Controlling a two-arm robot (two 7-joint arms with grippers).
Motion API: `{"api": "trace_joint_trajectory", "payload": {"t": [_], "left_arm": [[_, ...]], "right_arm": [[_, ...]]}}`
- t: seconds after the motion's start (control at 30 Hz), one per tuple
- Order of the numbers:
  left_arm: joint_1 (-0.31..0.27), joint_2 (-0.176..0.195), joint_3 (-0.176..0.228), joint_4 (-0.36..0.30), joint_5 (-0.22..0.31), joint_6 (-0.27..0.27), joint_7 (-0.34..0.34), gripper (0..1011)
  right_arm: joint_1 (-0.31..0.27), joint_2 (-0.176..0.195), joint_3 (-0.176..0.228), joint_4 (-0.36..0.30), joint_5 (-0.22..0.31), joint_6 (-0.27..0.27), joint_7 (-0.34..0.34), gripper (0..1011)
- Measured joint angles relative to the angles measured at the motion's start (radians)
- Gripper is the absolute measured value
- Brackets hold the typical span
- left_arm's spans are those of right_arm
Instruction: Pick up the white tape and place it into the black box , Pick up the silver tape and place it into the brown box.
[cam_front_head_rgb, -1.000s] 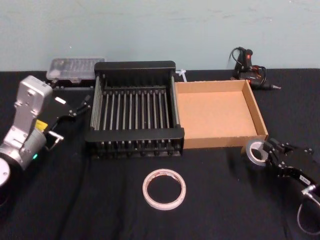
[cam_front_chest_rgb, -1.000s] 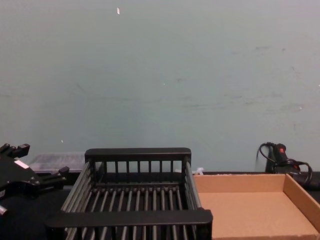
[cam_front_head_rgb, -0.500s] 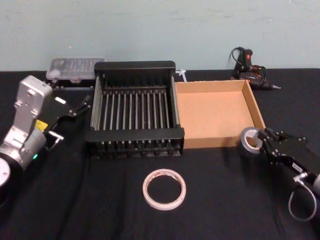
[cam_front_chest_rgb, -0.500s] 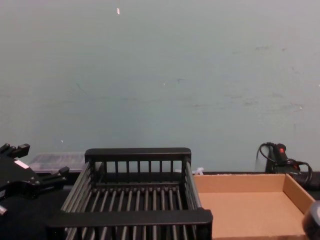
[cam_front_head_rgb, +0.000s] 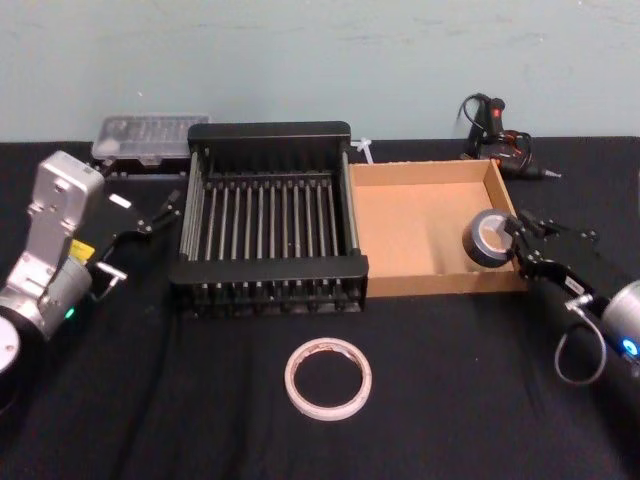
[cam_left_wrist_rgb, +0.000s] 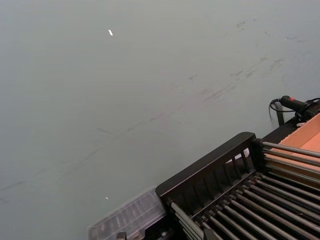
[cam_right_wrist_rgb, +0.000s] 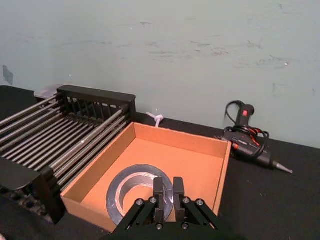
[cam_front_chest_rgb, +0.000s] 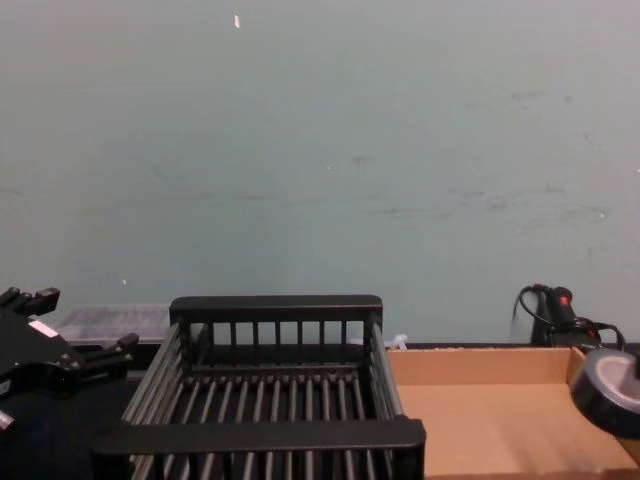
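My left gripper (cam_front_head_rgb: 150, 215) idles, fingers apart, beside the bare black box (cam_front_head_rgb: 268, 272); white tape (cam_front_head_rgb: 328, 378) lies near the table's front edge; my right gripper (cam_front_head_rgb: 516, 243) clamps silver tape (cam_front_head_rgb: 487, 239) over the brown box (cam_front_head_rgb: 425, 285), near its right wall

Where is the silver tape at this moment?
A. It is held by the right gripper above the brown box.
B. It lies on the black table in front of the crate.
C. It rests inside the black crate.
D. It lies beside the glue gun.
A: the right gripper is shut on the silver tape, holding it above the brown box near that box's right wall.
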Motion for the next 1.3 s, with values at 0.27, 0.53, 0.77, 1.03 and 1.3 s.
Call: {"api": "trace_joint_trajectory", "payload": {"t": [0.27, 0.53, 0.77, 1.03, 1.3], "left_arm": [[0.000, 0.000, 0.000, 0.000, 0.000, 0.000, 0.000, 1001], [0.000, 0.000, 0.000, 0.000, 0.000, 0.000, 0.000, 1001], [0.000, 0.000, 0.000, 0.000, 0.000, 0.000, 0.000, 1001], [0.000, 0.000, 0.000, 0.000, 0.000, 0.000, 0.000, 1002], [0.000, 0.000, 0.000, 0.000, 0.000, 0.000, 0.000, 1001]], "right_arm": [[0.078, -0.026, -0.032, 0.089, -0.034, -0.018, 0.005, 123], [0.171, -0.063, -0.055, 0.196, -0.072, -0.045, 0.009, 124], [0.236, -0.092, -0.081, 0.265, -0.116, -0.062, 0.009, 124], [0.301, -0.129, -0.101, 0.342, -0.156, -0.068, 0.008, 124], [0.344, -0.152, -0.108, 0.394, -0.181, -0.062, 0.008, 124]]}}
